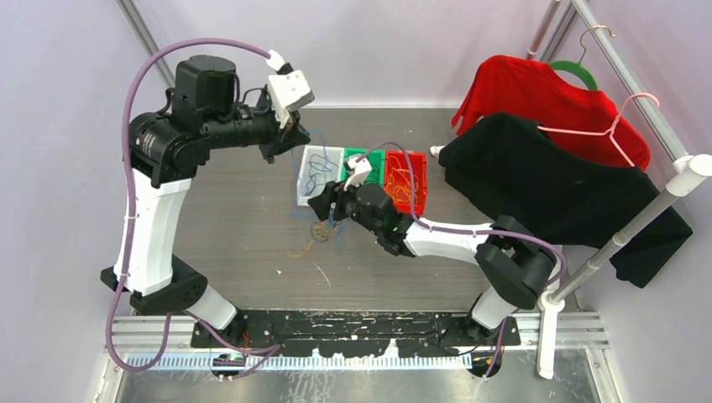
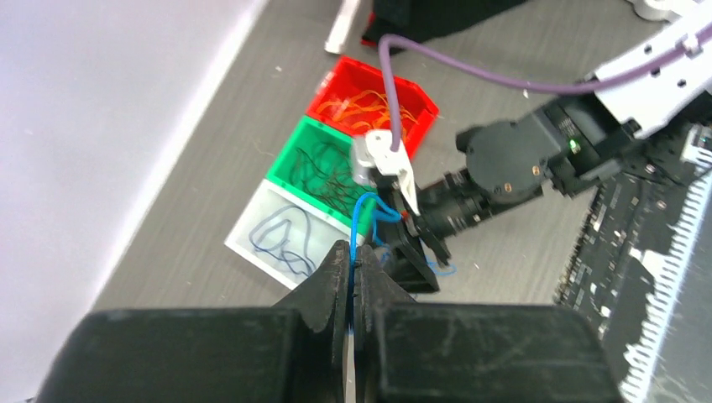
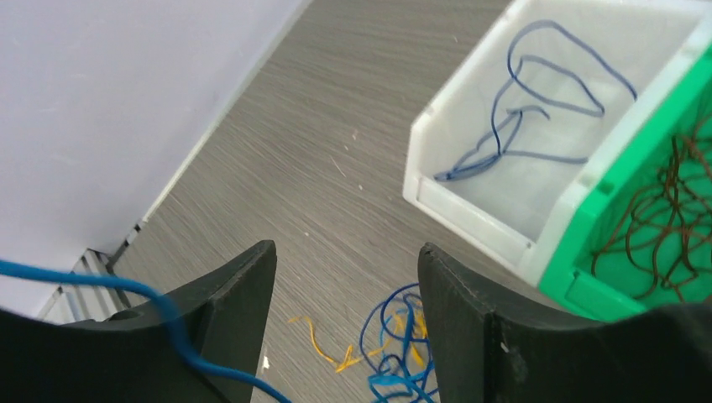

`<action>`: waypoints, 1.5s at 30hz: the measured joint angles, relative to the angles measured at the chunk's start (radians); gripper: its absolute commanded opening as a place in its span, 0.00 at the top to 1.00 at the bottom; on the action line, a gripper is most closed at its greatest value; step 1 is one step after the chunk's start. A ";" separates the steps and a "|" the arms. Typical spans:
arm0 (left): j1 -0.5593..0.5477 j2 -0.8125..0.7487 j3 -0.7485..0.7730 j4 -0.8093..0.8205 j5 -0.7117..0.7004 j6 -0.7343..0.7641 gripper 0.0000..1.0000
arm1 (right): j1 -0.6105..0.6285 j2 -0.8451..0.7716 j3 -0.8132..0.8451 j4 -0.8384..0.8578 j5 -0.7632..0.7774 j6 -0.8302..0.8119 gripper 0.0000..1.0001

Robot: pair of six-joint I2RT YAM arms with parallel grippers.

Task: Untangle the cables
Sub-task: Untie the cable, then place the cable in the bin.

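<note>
Cables point(image 1: 315, 239) in blue and orange-yellow lie in 1 small loose tangle on the grey table point(image 1: 235, 218), on the near side of 3 bins set side by side. From my remote station I see the left gripper point(image 2: 351, 267) pinched tight on 1 blue cable point(image 2: 363, 220), held up off the table. That strand runs down toward the right gripper point(image 3: 344, 269) and drapes across the outside of 1 finger point(image 3: 227, 319). The right gripper's jaws stand wide, nothing between them, low over the tangle. The white bin point(image 2: 252, 238) holds blue strands, the green bin point(image 2: 285, 165) dark ones, the red bin point(image 2: 323, 88) orange ones. 2 garments, 1 red shirt point(image 1: 537, 92) and 1 black shirt point(image 1: 537, 185), hang at right.
</note>
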 measured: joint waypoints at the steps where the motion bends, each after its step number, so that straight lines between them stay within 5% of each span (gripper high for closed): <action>1: 0.000 -0.002 0.000 0.018 -0.010 0.000 1.00 | 0.000 0.012 -0.008 0.001 0.000 0.007 0.33; 10: 0.000 -0.053 0.000 0.204 -0.122 0.001 1.00 | 0.000 0.065 -0.066 0.029 0.001 0.072 0.42; 25: 0.000 -0.095 0.024 0.440 -0.259 0.050 1.00 | 0.000 0.090 -0.116 0.090 -0.003 0.150 0.42; 38: 0.000 -0.170 -0.620 0.588 -0.416 0.075 1.00 | -0.009 -0.206 -0.159 -0.131 0.128 0.134 0.41; 45: 0.029 -0.037 -0.710 0.659 -0.457 0.099 1.00 | -0.018 -0.353 -0.214 -0.222 0.275 0.121 0.41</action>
